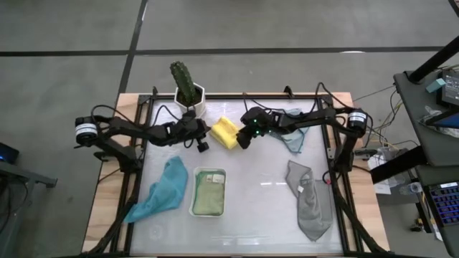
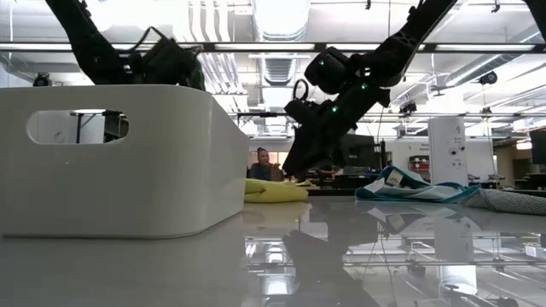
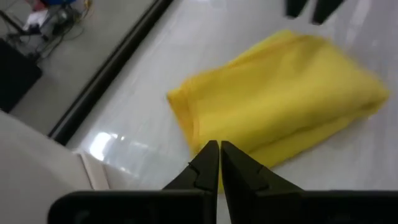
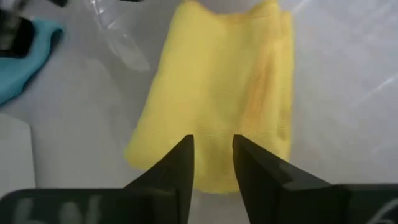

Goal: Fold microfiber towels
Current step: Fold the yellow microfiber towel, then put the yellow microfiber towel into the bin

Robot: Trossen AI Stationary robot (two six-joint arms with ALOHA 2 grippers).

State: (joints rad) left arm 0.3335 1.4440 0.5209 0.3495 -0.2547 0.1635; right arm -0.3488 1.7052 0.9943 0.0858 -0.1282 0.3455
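A folded yellow towel [image 1: 224, 132] lies flat at the table's far middle and also shows in the low view [image 2: 273, 190]. My left gripper [image 1: 202, 143] hangs above the towel's left edge [image 3: 186, 118], shut and empty, high over the table [image 2: 171, 64]. My right gripper [image 1: 244, 137] hovers just over the towel's right side [image 4: 211, 93], its fingers a little apart and empty [image 2: 294, 169]. A teal towel [image 1: 165, 188] lies crumpled at the left, a grey one [image 1: 310, 202] at the right, and a light blue one [image 1: 292, 136] under the right arm. A pale green one [image 1: 209, 195] lies in the white tray.
The white tray [image 1: 193, 208] stands at the near middle and fills the left of the low view [image 2: 128, 162]. A cactus in a white pot [image 1: 188, 89] stands at the far edge behind the left gripper. Bare table lies between the tray and the grey towel.
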